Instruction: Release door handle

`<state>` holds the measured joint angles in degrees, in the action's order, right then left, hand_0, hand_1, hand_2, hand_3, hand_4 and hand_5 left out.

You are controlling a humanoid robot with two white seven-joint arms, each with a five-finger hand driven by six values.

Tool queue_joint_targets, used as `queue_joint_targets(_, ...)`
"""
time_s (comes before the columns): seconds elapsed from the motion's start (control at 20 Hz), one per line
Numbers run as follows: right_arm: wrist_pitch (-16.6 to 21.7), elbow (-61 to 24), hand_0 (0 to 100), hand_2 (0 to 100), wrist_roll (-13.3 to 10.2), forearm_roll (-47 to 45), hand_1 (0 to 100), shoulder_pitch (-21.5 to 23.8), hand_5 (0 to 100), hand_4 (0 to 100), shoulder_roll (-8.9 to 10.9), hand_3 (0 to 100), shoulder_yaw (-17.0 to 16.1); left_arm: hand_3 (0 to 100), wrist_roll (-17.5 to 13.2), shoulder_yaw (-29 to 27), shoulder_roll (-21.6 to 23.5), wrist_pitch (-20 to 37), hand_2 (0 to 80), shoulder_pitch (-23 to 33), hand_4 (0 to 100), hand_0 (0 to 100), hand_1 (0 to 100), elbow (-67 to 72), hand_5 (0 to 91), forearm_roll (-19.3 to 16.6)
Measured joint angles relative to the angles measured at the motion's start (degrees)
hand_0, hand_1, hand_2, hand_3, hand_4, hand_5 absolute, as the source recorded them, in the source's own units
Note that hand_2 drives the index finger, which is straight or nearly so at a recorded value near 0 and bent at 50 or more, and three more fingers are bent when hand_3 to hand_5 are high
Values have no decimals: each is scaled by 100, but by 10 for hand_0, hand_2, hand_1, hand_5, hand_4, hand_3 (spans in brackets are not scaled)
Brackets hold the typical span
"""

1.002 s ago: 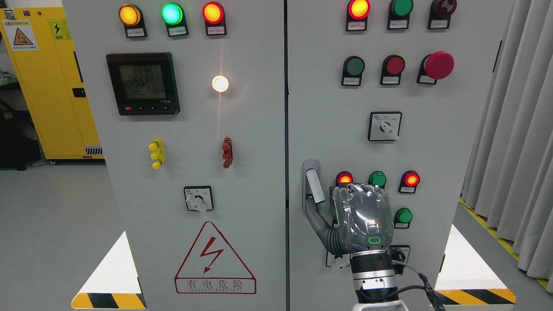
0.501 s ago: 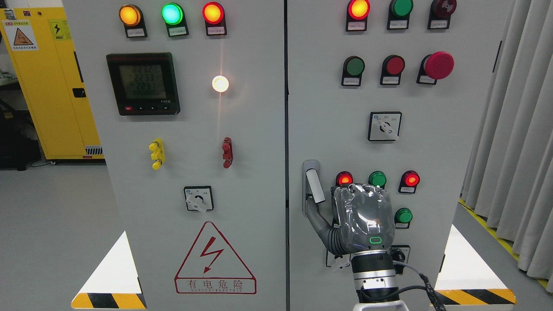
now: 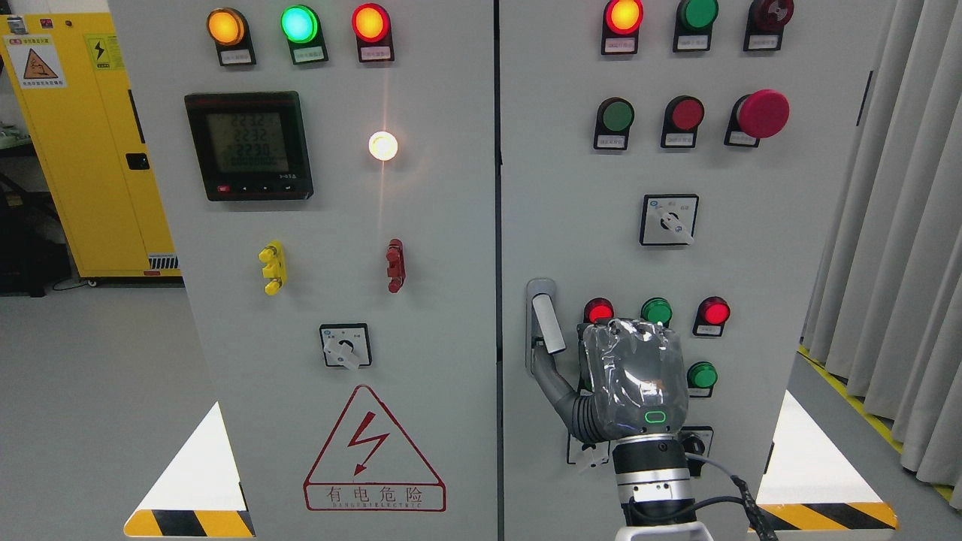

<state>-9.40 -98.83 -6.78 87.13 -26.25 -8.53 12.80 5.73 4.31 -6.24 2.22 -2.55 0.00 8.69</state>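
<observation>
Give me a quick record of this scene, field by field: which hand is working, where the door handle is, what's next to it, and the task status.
working hand: right hand, back toward the camera, thumb stretched toward the handle's lower end
handle: upright, left edge of the right cabinet door
contact: cannot tell whether the thumb touches the handle
nearby: lit red lamp just above the hand
left hand: out of view
task status: release not clearly complete

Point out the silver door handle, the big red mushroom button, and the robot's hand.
Silver door handle (image 3: 546, 323): head view, on the lever's flat face.
Big red mushroom button (image 3: 763, 113): head view, centre of its cap.
Right hand (image 3: 635, 376): head view, back of the plastic-covered palm.
</observation>
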Motion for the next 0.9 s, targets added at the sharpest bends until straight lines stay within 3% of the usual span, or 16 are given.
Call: queue_joint_targets(0.9,17,-29,454,969,16,-10,363,4,959,1000,0,1000,-28,0,0,0,0,0,0,0,0,120,556,0,0,1)
